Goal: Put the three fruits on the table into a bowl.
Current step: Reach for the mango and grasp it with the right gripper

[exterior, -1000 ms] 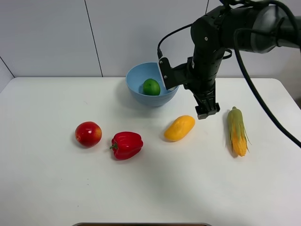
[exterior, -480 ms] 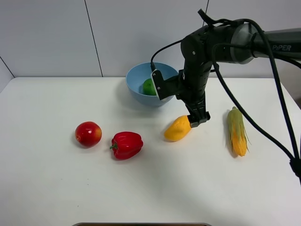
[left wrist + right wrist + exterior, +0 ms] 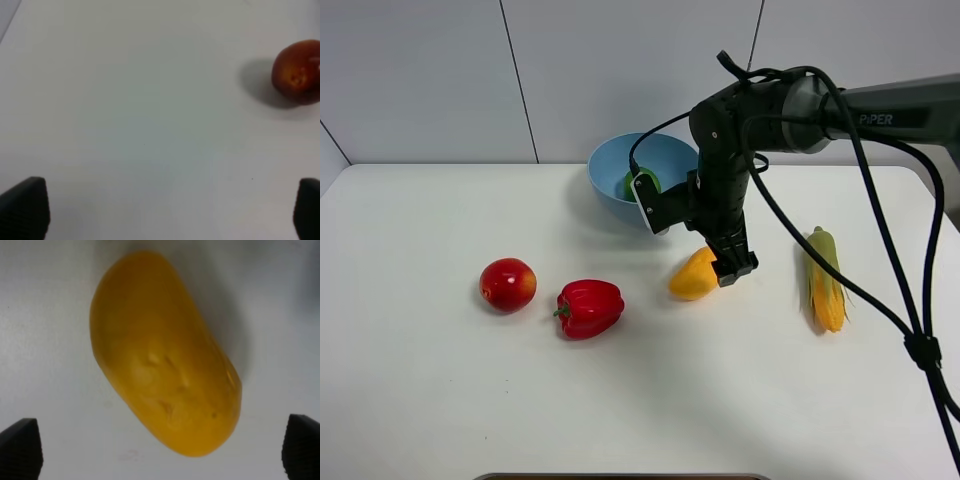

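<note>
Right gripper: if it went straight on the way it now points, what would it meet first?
The mango, straight ahead of the right gripper with jaws open, lying on the table; how close is unclear.

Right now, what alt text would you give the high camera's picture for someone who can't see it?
The robot's open right gripper sits low over a yellow-orange mango on a white table. Behind it a lime lies in a light-blue bowl; an apple and red pepper lie left, a corn cob right.
</note>
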Motion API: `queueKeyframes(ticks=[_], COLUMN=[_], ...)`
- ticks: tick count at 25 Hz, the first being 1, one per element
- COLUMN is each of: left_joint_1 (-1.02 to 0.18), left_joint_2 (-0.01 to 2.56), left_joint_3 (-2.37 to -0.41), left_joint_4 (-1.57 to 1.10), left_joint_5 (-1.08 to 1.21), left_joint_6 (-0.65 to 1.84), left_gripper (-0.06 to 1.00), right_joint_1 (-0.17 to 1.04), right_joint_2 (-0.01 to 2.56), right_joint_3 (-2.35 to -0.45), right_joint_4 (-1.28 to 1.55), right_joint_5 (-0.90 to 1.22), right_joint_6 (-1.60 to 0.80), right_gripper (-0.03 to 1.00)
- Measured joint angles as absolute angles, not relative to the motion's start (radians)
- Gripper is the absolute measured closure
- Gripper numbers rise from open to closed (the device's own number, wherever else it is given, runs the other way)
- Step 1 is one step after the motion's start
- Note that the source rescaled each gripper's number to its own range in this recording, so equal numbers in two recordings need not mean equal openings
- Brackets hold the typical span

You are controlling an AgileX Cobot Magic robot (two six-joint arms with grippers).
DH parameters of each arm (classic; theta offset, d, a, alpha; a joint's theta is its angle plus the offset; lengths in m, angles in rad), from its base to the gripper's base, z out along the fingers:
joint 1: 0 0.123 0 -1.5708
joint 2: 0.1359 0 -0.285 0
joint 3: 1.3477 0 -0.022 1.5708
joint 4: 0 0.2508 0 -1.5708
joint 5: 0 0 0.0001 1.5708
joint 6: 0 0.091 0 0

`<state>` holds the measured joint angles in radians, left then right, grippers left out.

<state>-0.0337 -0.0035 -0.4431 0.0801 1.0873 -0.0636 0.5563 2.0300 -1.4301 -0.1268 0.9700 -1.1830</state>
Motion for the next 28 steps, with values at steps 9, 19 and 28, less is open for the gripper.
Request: queueKeyframes(ticks=[9, 19, 28], left_joint_1=[-0.034, -0.034, -0.034], left_joint_2=[-0.004, -0.004, -0.004], left_joint_3=[-0.443, -0.443, -0.443], left_joint_4=[0.08, 0.08, 0.08], left_joint_5=[1.087, 1.087, 1.087], left_joint_6=[-0.064, -0.063, -0.063], left_gripper=[-0.06, -0.06, -0.06], right_joint_1=[0.556, 0.556, 0.556], right_joint_2=[2.076, 2.121, 2.172], right_joint_3=[-1.43, -1.43, -1.43], right_joint_4=[-0.126, -0.125, -0.124], right_joint_5=[0.959, 0.934, 0.907], right_joint_6=[-1.196, -1.2, -1.2], right_gripper=[0.0, 0.0, 0.0])
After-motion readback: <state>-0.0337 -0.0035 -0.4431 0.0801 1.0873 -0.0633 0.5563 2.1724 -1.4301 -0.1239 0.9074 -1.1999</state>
